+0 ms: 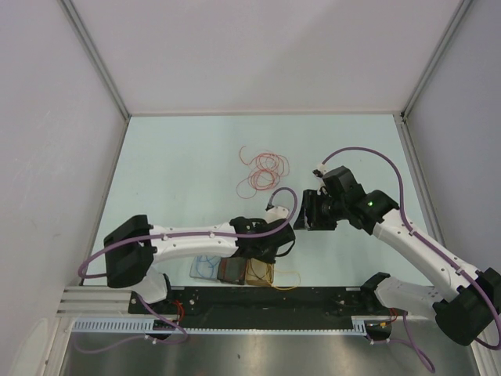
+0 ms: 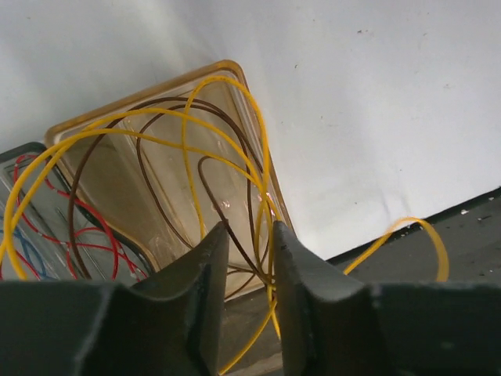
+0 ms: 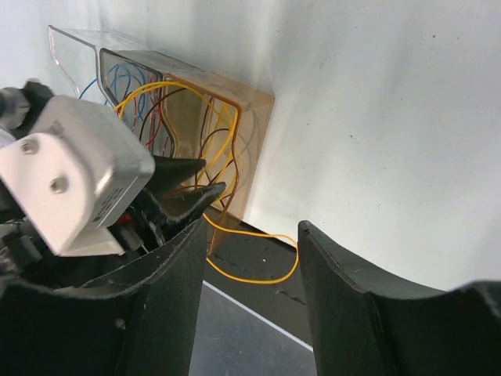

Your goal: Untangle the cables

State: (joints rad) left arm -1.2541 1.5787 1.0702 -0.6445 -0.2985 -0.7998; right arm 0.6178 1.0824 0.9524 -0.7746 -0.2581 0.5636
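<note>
Your left gripper sits low over the amber transparent plastic tray. Its jaws stand a narrow gap apart, straddling the thin yellow wire without pinching it. It is likely lined up to lift that wire off the thin dark brown wire sharing the tray. Yellow spills over the edge onto the black strip. The smoky grey tray alongside holds red and blue strands. Your right gripper hovers open and empty. Loose red and orange loops lie on the pale table, well apart.
</note>
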